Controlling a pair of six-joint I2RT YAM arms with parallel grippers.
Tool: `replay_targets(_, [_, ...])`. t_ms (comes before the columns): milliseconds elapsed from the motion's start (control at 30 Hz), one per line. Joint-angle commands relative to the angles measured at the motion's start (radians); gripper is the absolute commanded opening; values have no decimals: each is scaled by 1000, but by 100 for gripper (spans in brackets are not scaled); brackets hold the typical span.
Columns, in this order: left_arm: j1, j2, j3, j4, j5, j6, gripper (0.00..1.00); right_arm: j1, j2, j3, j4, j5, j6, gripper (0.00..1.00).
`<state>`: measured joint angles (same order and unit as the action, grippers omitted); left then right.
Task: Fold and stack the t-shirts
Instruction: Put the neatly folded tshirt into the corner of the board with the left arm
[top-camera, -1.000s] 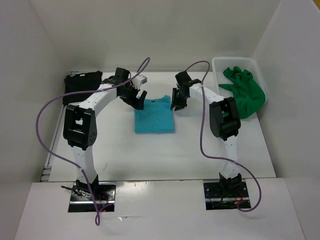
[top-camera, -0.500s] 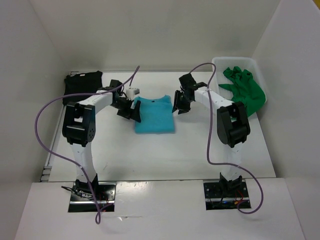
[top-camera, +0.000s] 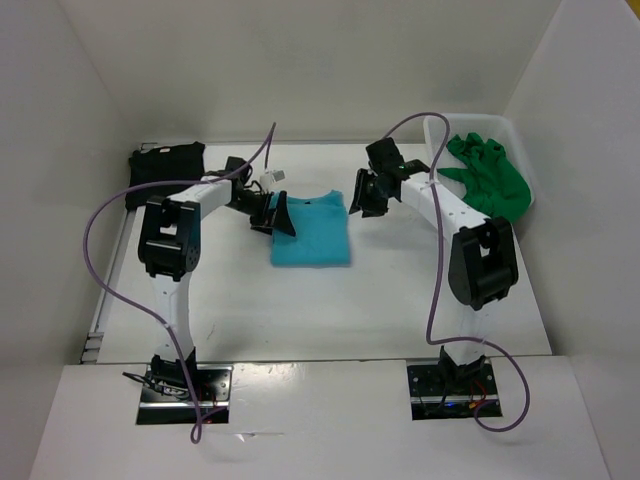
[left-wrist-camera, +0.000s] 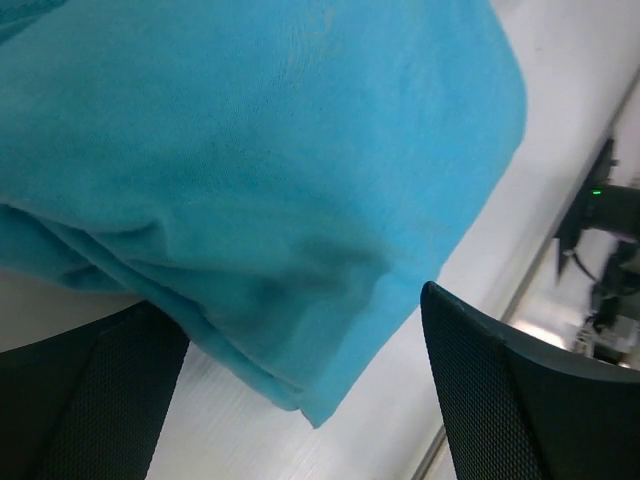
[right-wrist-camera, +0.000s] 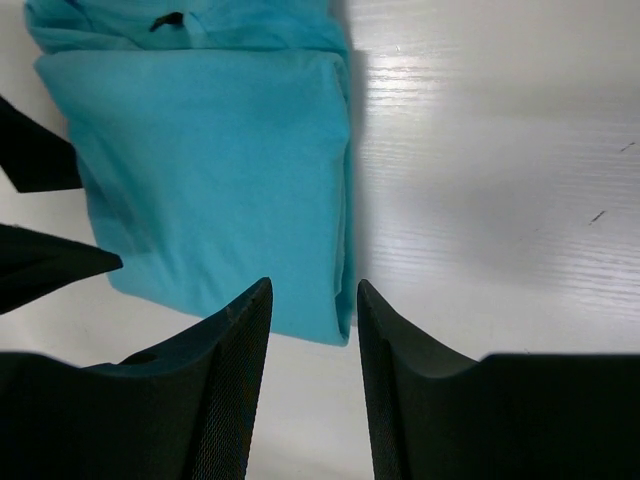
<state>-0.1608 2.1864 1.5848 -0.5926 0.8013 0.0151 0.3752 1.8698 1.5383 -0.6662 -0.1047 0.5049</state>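
Note:
The turquoise t-shirt (top-camera: 310, 232) lies folded in a rectangle at the table's middle. My left gripper (top-camera: 277, 216) is at its left edge, low over the table. In the left wrist view my left gripper (left-wrist-camera: 290, 300) is open wide, with a folded corner of the turquoise shirt (left-wrist-camera: 250, 150) between the jaws. My right gripper (top-camera: 362, 195) is open by the shirt's upper right corner. In the right wrist view the shirt's right edge (right-wrist-camera: 200, 170) lies beyond the right gripper (right-wrist-camera: 310, 290). The black shirt (top-camera: 165, 170) lies folded at the back left. The green shirt (top-camera: 490, 180) is bunched in the basket.
A white basket (top-camera: 470, 120) stands at the back right and holds the green shirt. White walls close the table at the left, back and right. Purple cables loop over both arms.
My left gripper has moved down and right, from above the shirt's collar to its left edge. My right gripper has shifted slightly up and right. My right elbow has swung outward.

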Motion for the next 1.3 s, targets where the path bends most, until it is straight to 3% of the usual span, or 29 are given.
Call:
replay_targets(0, [-6, 148, -20, -23, -50, 0, 100, 10, -81, 19, -33, 48, 4, 45])
replay_targets(33, [-6, 159, -20, -23, -50, -9, 100, 10, -90, 19, -44, 48, 4, 45])
replay_targets(100, [-6, 188, -11, -23, -24, -9, 84, 1, -103, 28, -53, 68, 4, 45])
replay_targets(200, [-6, 219, 27, -33, -4, -9, 30, 1, -123, 28, -62, 86, 14, 45])
replay_targets(233, [-6, 219, 36, -33, -4, -9, 1, -8, -123, 28, -62, 86, 14, 45])
replay_targets(467, [26, 155, 72, -53, 4, 42, 0, -27, -152, -4, -62, 96, 14, 45])
replay_targets(700, [61, -48, 109, 4, -419, 192, 0, -27, -143, -14, -52, 96, 14, 45])
replay_targets(1033, [96, 10, 375, -7, -934, 368, 0, -36, -124, 16, -52, 86, 14, 45])
replay_targets(1267, [119, 68, 590, -9, -1116, 448, 0, -36, -115, 16, -52, 96, 4, 45])
